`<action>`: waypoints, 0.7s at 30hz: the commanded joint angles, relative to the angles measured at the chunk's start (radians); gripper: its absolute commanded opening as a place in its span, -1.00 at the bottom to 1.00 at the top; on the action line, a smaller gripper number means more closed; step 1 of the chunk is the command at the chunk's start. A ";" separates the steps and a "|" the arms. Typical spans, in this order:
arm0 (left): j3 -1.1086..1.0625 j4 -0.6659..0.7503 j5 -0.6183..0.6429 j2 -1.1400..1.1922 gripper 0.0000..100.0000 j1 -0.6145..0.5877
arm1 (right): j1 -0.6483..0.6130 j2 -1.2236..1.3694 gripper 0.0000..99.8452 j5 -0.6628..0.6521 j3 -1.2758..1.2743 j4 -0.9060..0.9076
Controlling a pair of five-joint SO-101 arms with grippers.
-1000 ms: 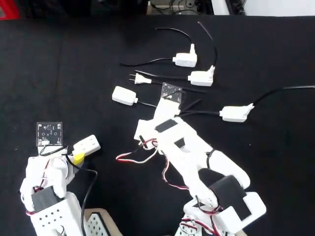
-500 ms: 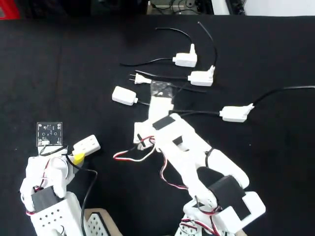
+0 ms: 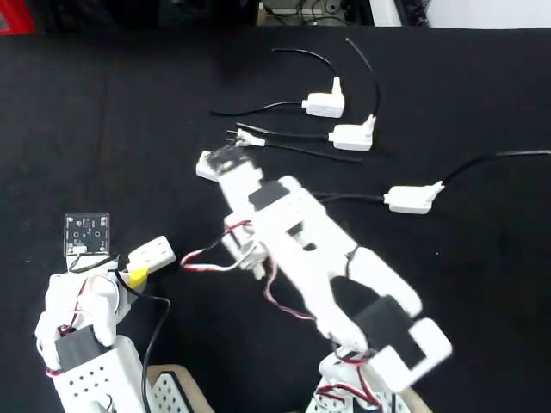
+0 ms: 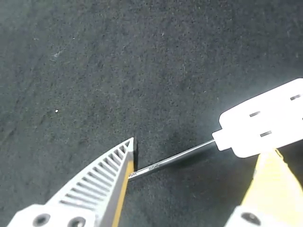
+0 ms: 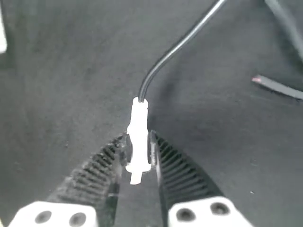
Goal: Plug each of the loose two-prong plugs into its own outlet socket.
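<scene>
Slots up, the outlet socket [image 3: 152, 252] lay nearest on the tabletop [image 3: 103, 129], right against the yellow finger of the left gripper [image 4: 203, 156]. Its jaws gaped wide and held nothing, parked there, I'd say, to steady the outlet socket for a plug. Beyond the outlet socket, the right gripper [image 5: 138, 151] was clamped tight on a white plug [image 5: 137, 127], its cord trailing away, a carrying grip by the look of it. Farther from the outlet socket, a small two-prong plug [image 3: 247, 137] lay loose, waiting its turn.

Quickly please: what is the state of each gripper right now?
Left gripper: jaws open, holding nothing.
Right gripper: jaws closed on a white plug.
</scene>
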State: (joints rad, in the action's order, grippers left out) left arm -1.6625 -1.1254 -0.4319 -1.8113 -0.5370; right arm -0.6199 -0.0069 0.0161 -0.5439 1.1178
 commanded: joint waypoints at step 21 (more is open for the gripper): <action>0.010 -0.008 -0.006 -0.008 -0.24 0.021 | -0.149 0.516 -0.97 -0.020 0.447 0.322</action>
State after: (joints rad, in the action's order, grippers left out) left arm -1.6625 -1.1254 -0.4319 -1.8113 -0.5370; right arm -0.7380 0.4872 -0.0176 -0.1005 1.4108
